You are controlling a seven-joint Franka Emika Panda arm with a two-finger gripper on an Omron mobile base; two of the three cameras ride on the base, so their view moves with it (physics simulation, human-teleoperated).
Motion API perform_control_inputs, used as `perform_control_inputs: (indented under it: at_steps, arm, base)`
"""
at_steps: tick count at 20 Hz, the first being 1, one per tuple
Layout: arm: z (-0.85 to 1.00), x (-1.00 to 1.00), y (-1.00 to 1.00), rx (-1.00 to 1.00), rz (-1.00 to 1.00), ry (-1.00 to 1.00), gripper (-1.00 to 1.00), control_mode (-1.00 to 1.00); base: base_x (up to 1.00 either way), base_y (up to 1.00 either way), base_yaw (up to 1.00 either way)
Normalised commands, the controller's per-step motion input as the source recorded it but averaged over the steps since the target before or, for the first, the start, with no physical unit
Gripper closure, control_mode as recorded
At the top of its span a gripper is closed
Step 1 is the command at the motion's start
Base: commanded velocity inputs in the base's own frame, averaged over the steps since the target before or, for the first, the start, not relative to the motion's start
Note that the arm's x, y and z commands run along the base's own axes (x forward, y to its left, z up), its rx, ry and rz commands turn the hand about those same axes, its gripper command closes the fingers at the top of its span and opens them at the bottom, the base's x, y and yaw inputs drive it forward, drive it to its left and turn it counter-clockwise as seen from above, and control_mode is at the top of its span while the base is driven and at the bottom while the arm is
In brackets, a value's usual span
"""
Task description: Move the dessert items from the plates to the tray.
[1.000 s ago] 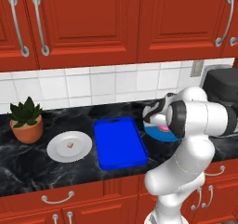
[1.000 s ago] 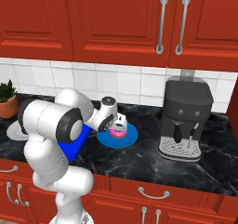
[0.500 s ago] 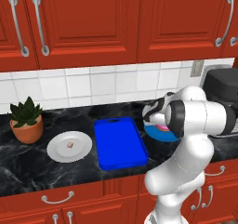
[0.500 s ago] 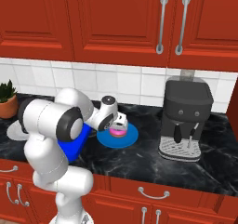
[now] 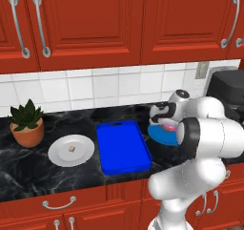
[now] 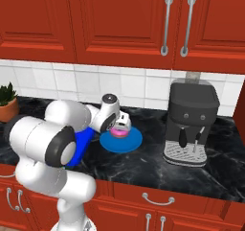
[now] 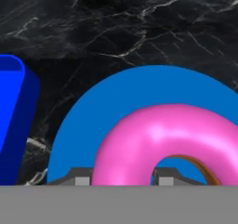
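The pink-frosted donut [image 7: 158, 135] is held just above the round blue plate [image 7: 93, 111], which stands on the black counter right of the blue tray [image 5: 121, 148]. My gripper [image 7: 124, 177] is down on the donut, one fingertip [image 7: 82, 177] outside the ring and the other in its hole, pressed against the near wall of the ring. From the base views the hand [image 6: 119, 125] hangs low over the donut [image 6: 119, 132] and blue plate [image 6: 127, 142]. Left of the tray, the white plate [image 5: 58, 155] carries the tiny tan cube [image 5: 71, 149].
A black coffee machine [image 6: 191, 124] stands right of the blue plate. A potted plant [image 5: 27, 124] sits at the far left of the counter. Red cabinets hang above a white tiled wall. The tray's rim [image 7: 14, 121] is close to the left of the blue plate.
The gripper's fingers have closed in onto the donut's ring. The arm has shifted; the plates and tray stay where they were.
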Motion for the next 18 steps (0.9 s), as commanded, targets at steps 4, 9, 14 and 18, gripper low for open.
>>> perform_control_inputs:
  at_steps: [4, 9, 14, 18]
  arm:
    - [0.65, -0.27, 0.31, 0.0, 0.02, -0.02, 1.0, -1.0]
    - [0.53, -0.36, 0.57, -0.02, 0.03, 0.0, 1.0, -1.0]
    - [0.22, -0.44, 0.67, 0.0, 0.07, 0.0, 1.0, -1.0]
    - [0.01, -0.48, 0.76, 0.0, 0.07, -0.01, 1.0, -1.0]
  base:
    - [0.0, 0.0, 0.0]
    - [0.0, 0.0, 0.0]
    - [0.0, 0.0, 0.0]
    - [0.0, 0.0, 0.0]
